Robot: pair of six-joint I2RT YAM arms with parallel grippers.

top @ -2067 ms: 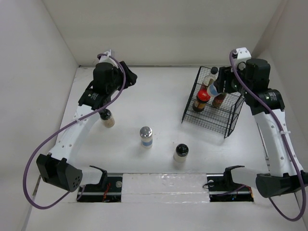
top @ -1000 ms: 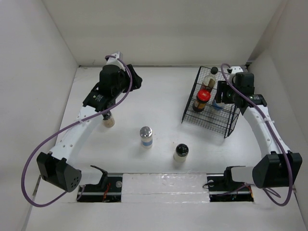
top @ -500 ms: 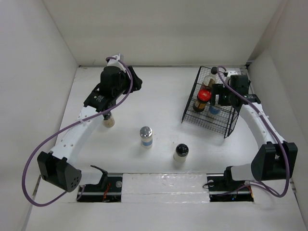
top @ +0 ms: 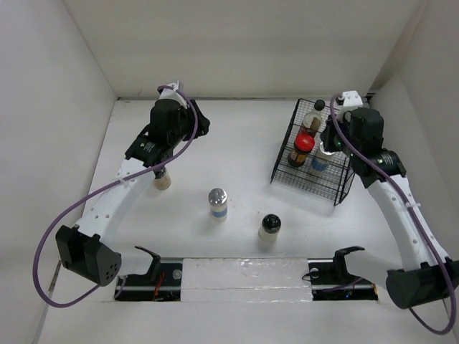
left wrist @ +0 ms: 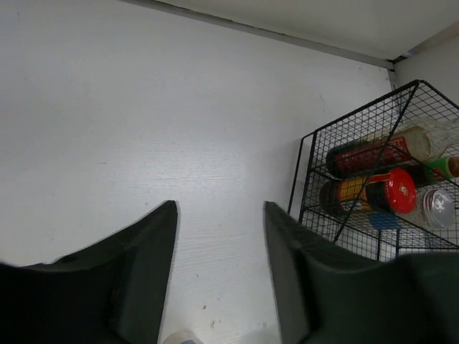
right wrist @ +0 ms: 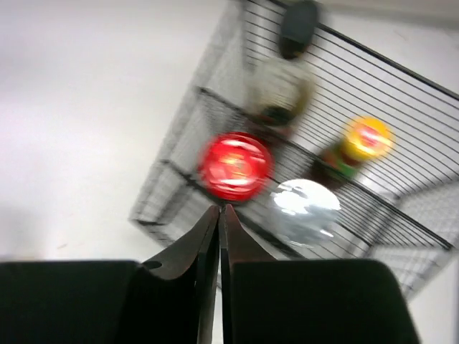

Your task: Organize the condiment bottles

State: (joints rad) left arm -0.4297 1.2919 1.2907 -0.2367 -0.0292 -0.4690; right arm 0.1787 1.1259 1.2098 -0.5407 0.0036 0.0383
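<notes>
The black wire rack (top: 337,188) at the right holds a black-capped bottle (top: 318,106), a red-lidded jar (top: 305,141) and a silver-capped, blue-labelled shaker (top: 320,163). My right gripper (top: 328,143) hovers above them, shut and empty. Its wrist view looks down past the gripper (right wrist: 219,209) at the red lid (right wrist: 234,165), silver cap (right wrist: 305,206), yellow cap (right wrist: 368,137) and black cap (right wrist: 298,21). Out on the table stand a second silver-capped shaker (top: 217,203), a black-capped pale jar (top: 270,228) and another pale jar (top: 162,179) under my left arm. My left gripper (left wrist: 219,208) is open over bare table.
White walls close in the table at the left, back and right. The left wrist view shows the rack (left wrist: 358,107) ahead to the right, with bottles in it. Both arm bases sit at the near edge.
My right gripper set the blue-labelled shaker down in the rack, let it go, then drew back upward and shut. The left arm has barely moved.
</notes>
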